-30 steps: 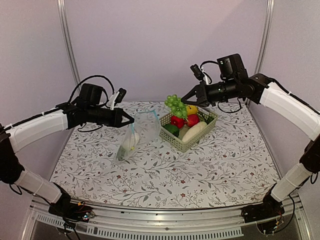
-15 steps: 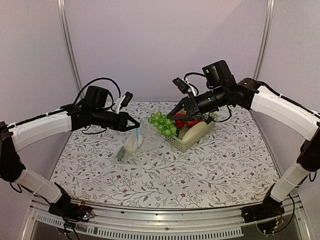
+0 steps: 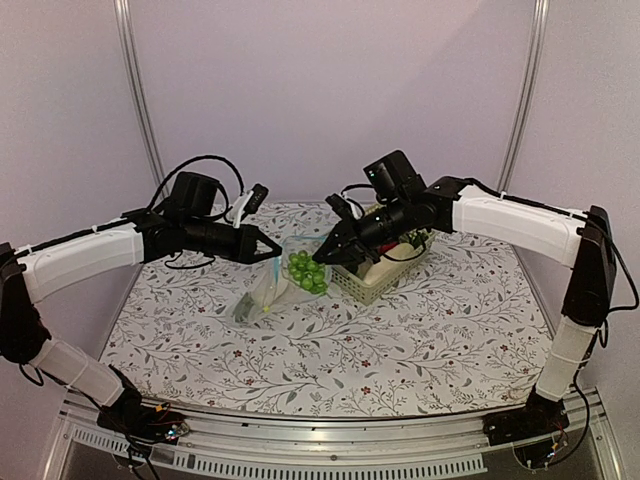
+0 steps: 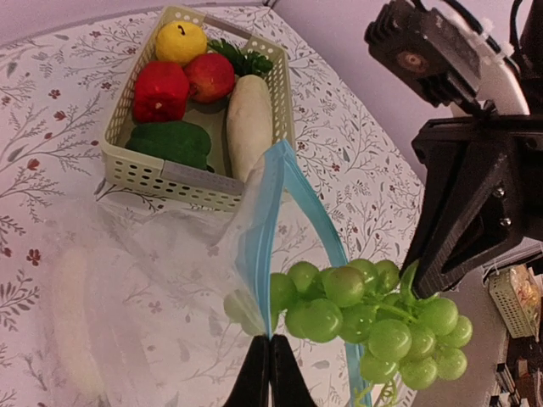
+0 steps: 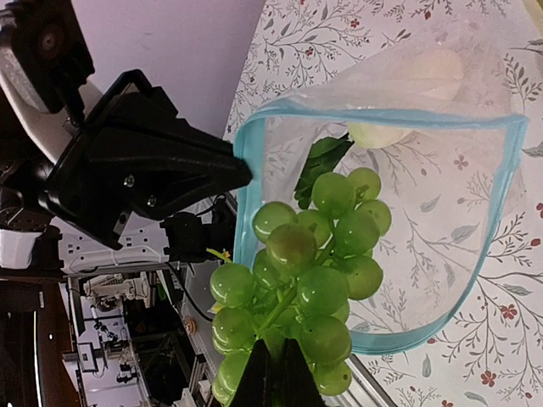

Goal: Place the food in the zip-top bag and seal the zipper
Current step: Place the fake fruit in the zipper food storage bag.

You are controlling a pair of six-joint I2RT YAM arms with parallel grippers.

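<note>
My left gripper (image 3: 273, 246) (image 4: 270, 346) is shut on the light-blue zipper (image 4: 264, 242) of the see-through zip-top bag (image 3: 262, 292), holding its mouth up and open. My right gripper (image 3: 320, 257) (image 5: 277, 346) is shut on the stem of a bunch of green grapes (image 3: 307, 270) (image 5: 316, 254), which hangs right at the bag's mouth (image 5: 373, 117). A pale white piece (image 5: 399, 85) and a green leafy piece (image 5: 321, 161) lie inside the bag. More food sits in the basket: white radish (image 4: 249, 114), yellow apple (image 4: 181, 41), red pieces (image 4: 161, 89), a green piece (image 4: 174, 140).
The pale green lattice basket (image 3: 362, 289) (image 4: 174, 176) stands just right of the bag on the flower-patterned tablecloth. The right arm reaches across above the basket. Purple walls close in the back and sides.
My right arm has swung left and down from above the basket, carrying the grapes to the bag's mouth. My left gripper has shifted slightly right with the bag's edge.
</note>
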